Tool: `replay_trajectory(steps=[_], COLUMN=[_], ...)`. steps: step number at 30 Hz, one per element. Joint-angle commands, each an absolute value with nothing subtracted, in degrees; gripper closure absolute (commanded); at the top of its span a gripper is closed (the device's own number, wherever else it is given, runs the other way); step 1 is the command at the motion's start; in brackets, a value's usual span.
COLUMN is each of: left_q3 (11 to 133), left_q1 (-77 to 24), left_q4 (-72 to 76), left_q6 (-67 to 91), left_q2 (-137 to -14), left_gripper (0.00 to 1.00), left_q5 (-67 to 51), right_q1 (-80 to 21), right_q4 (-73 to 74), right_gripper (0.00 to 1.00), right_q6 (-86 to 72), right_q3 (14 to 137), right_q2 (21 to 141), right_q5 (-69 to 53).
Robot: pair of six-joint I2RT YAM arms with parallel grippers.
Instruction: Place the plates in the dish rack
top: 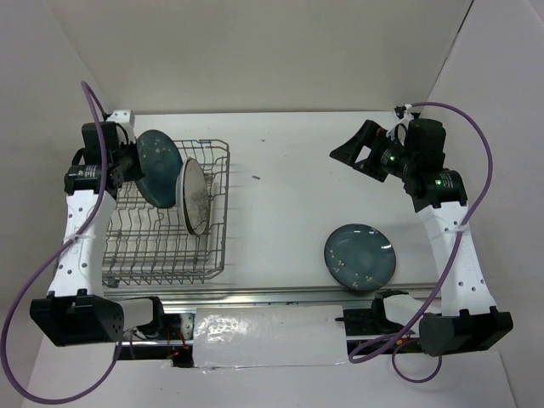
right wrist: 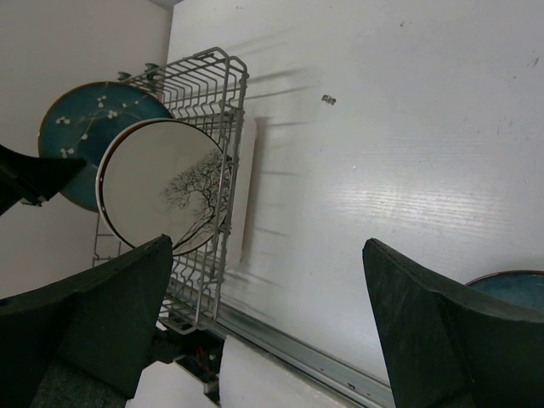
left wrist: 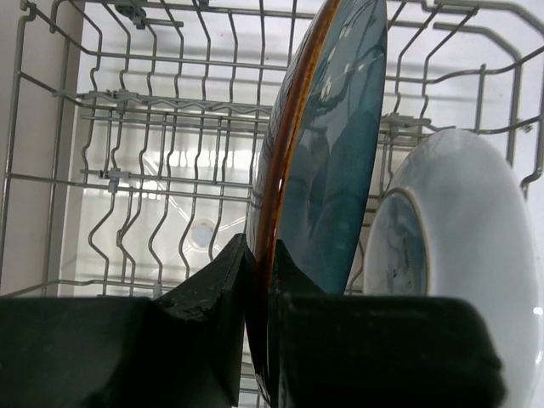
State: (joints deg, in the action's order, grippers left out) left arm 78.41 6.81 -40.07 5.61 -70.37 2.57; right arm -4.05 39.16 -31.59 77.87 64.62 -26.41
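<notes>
Overhead: left pincer [top: 134, 165] grips the flowered teal plate [top: 161, 167] upright at the far-left corner of the dish rack [top: 161, 255], cream plate [top: 194, 197] racked just beside; left wrist: rim clamped between its fingers [left wrist: 212, 297]; right wrist: right pincer [right wrist: 265, 255] wide open, empty, speckled plate [right wrist: 518, 285] lying apart on the worktop [right wrist: 382, 127]
</notes>
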Motion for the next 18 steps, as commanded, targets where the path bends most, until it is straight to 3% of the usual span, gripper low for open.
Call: replay_trajectory(steps=[1,18], left_q3=[79.28,70.14], left_q1=[5.45,-1.49], left_q4=[-29.79,-27.34], left_q6=[4.14,4.92], left_q2=[-66.8,-63.02], left_gripper=[1.0,1.0], left_q5=[5.79,15.46], right_q1=[-4.66,-4.66], right_q4=[37.36,37.35], right_gripper=[0.01,0.01], right_q6=[-30.94,-30.5], right_q3=[77.78,77.52], right_q2=[64.34,64.69], right_q5=[-27.51,-28.13])
